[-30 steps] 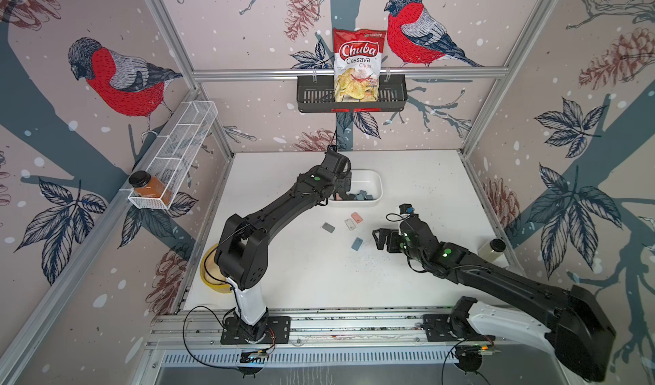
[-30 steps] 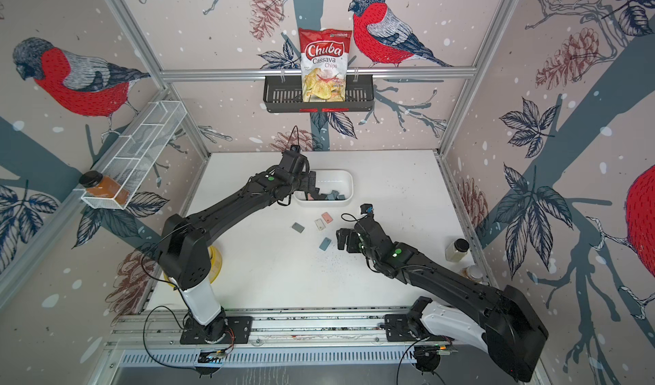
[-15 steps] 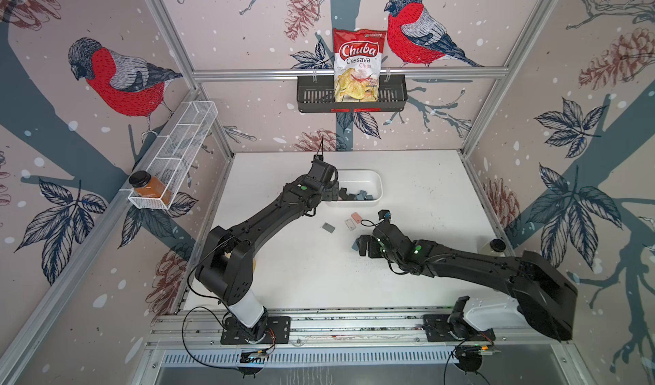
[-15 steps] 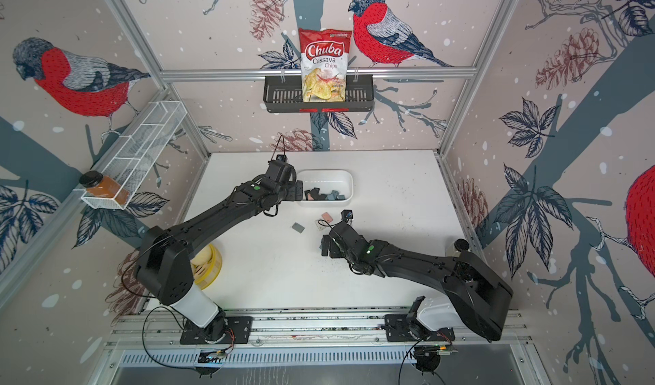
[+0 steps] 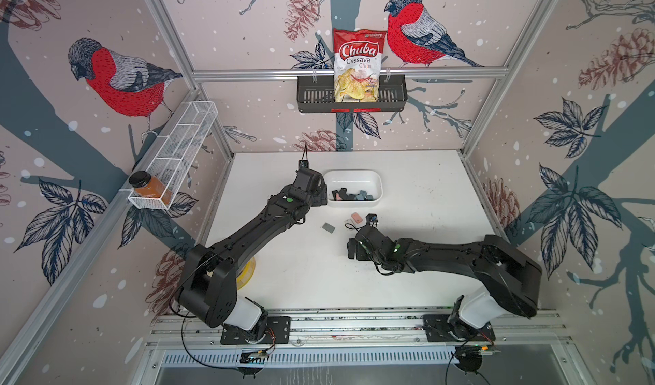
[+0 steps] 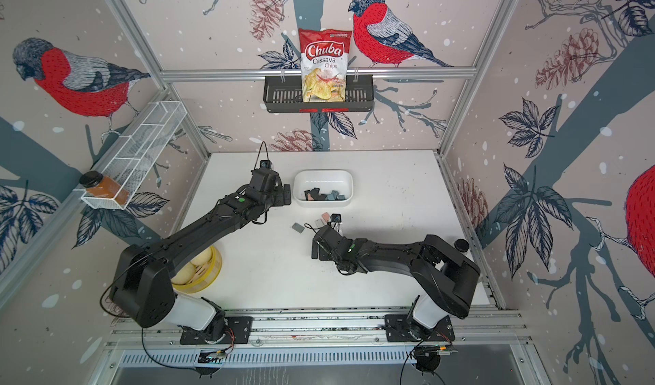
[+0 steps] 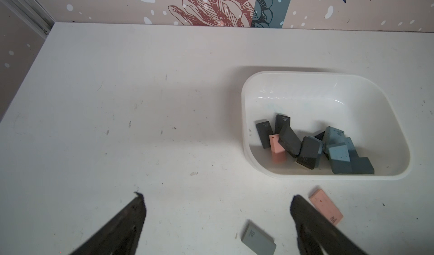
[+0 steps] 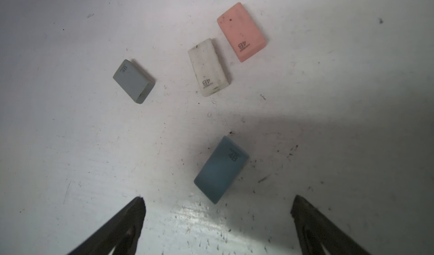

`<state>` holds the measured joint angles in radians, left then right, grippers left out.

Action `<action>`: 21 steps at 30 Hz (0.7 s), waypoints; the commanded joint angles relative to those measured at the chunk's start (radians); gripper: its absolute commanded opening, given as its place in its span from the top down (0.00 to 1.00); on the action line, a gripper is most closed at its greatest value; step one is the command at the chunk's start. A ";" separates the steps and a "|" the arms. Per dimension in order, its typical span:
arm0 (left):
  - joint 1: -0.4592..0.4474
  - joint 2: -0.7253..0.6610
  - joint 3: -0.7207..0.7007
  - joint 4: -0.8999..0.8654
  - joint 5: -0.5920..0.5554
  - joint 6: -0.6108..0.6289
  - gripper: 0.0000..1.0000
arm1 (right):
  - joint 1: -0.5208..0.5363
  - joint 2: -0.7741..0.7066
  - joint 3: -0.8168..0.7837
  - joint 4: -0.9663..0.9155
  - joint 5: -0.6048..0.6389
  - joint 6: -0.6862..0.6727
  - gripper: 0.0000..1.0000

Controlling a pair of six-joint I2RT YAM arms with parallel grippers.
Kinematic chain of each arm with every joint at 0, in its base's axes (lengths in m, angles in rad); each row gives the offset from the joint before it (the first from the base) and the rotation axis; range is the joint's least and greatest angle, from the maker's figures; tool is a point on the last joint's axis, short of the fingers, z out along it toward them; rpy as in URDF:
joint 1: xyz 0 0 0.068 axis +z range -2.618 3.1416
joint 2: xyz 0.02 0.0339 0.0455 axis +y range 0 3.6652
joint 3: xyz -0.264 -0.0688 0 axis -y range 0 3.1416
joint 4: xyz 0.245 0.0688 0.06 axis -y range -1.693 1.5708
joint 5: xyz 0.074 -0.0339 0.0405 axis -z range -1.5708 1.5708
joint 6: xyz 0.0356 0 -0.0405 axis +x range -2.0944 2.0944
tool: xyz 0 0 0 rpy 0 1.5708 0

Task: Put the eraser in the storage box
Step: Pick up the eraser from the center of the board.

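Observation:
The storage box (image 5: 376, 180) is a white tub at the back middle of the table, with several dark, blue and pink erasers in it (image 7: 305, 148). Loose erasers lie in front of it: grey (image 8: 133, 81), white (image 8: 207, 67), pink (image 8: 241, 32) and blue (image 8: 221, 169). My right gripper (image 8: 217, 202) hangs open just short of the blue eraser, holding nothing. In both top views the right arm hides that eraser. My left gripper (image 7: 217, 199) is open and empty beside the box's left end, with the grey eraser (image 7: 258, 241) on the table well below its fingers.
A black slotted basket (image 5: 312, 96) on the back wall holds a chips bag (image 5: 357, 64). A white wire rack (image 5: 184, 138) on the left wall carries an amber jar (image 5: 150, 188). A yellow container (image 6: 200, 273) sits by the left arm's base and a black-capped bottle (image 6: 460, 245) at the right edge.
The left gripper has drawn back from over the box to its left end. The right arm has swung left and low over the loose erasers, covering the blue one in the top views.

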<state>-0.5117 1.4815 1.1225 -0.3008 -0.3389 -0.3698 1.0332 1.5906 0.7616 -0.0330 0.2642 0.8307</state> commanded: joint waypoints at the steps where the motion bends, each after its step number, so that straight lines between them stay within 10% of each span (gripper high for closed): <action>1: 0.005 -0.001 0.000 0.034 -0.004 -0.014 0.04 | 0.003 0.028 0.020 -0.010 0.029 0.028 0.02; 21: 0.013 0.003 -0.001 0.033 0.023 -0.032 0.04 | 0.007 0.130 0.103 -0.066 0.055 0.054 0.17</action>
<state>-0.5030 1.4837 1.1194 -0.2928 -0.3153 -0.3950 1.0389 1.7088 0.8543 -0.0795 0.3016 0.8730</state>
